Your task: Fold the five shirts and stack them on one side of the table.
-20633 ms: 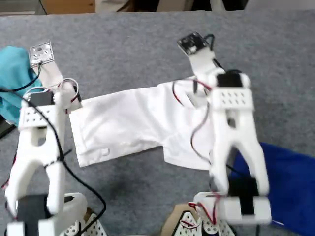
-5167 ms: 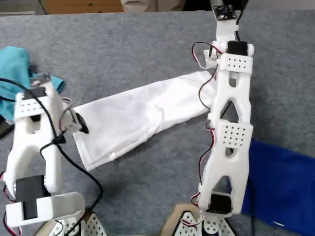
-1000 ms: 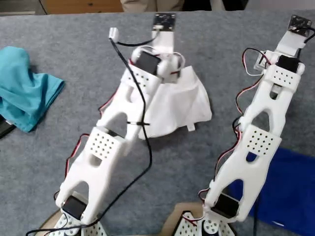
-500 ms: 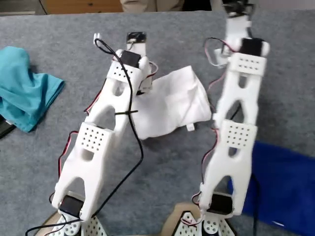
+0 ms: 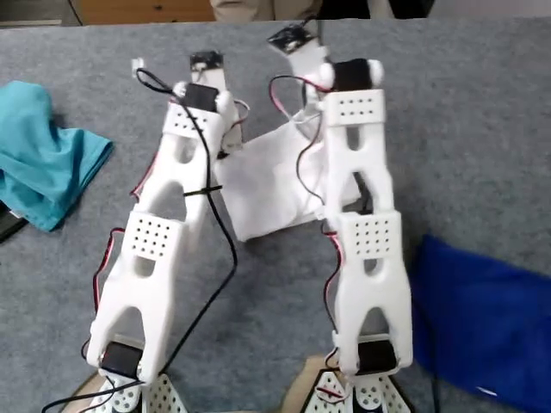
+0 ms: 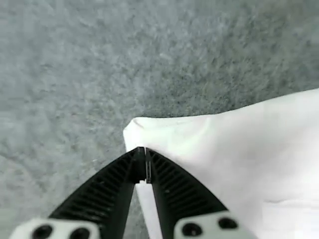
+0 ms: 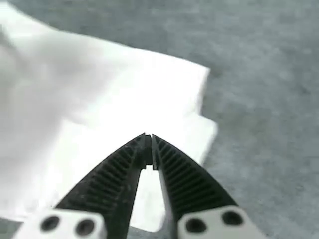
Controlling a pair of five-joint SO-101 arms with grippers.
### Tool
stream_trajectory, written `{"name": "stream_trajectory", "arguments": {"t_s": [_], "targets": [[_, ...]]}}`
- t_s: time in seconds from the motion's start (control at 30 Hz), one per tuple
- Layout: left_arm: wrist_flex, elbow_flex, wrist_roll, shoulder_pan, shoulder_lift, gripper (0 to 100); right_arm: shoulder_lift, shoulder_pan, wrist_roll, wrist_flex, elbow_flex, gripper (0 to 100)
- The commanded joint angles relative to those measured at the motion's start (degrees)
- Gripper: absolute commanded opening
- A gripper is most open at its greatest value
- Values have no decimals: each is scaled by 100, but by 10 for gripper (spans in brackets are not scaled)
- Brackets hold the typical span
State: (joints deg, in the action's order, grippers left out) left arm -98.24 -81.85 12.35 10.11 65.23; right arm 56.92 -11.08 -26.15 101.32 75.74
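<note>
High view, from the left: a teal shirt (image 5: 43,146) lies crumpled at the edge of the grey worktop (image 5: 482,129), not yet folded. Both arms reach to the far middle, where the white shirt (image 5: 267,185) lies partly folded into a rough, skewed block between and under them.

The left pincer (image 6: 145,164) has its tips together right at the shirt's corner edge. I cannot tell whether a bit of cloth is nipped between them. If only the top layer is caught, any lift or pull would likely peel the fold open. If nothing is caught, a sideways drag with the tips pressed down could rumple that corner.

The right pincer (image 7: 148,147) also has its tips together, above the shirt near a corner where one layer juts out past another. It seems to hold nothing. Those layers are not flush, so a grab there may take one layer and leave the other, skewing the block further.

Loose wires hang from both arms close above the cloth and might snag it.

A blue shirt (image 5: 486,318) lies folded at the right, just beside the right arm's lower part. A wide swing of that arm could drag it.
</note>
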Motion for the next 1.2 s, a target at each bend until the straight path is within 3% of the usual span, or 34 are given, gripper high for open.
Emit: {"name": "stream_trajectory", "arguments": {"t_s": [0.0, 0.33, 0.67, 1.17], "targets": [[-273, -1011, 70, -255, -119, 18, -699, -189, -62, 79, -338, 5], [-255, -747, 70, -1240, -40, 18, -75, -673, -185, -264, -462, 5], [-97, -1407, 35, -1284, 848, 18, 637, -664, -193, -844, -462, 5], [-35, -1407, 26, -1266, 901, 18, 752, -13, -246, 105, 110, 5]]}}
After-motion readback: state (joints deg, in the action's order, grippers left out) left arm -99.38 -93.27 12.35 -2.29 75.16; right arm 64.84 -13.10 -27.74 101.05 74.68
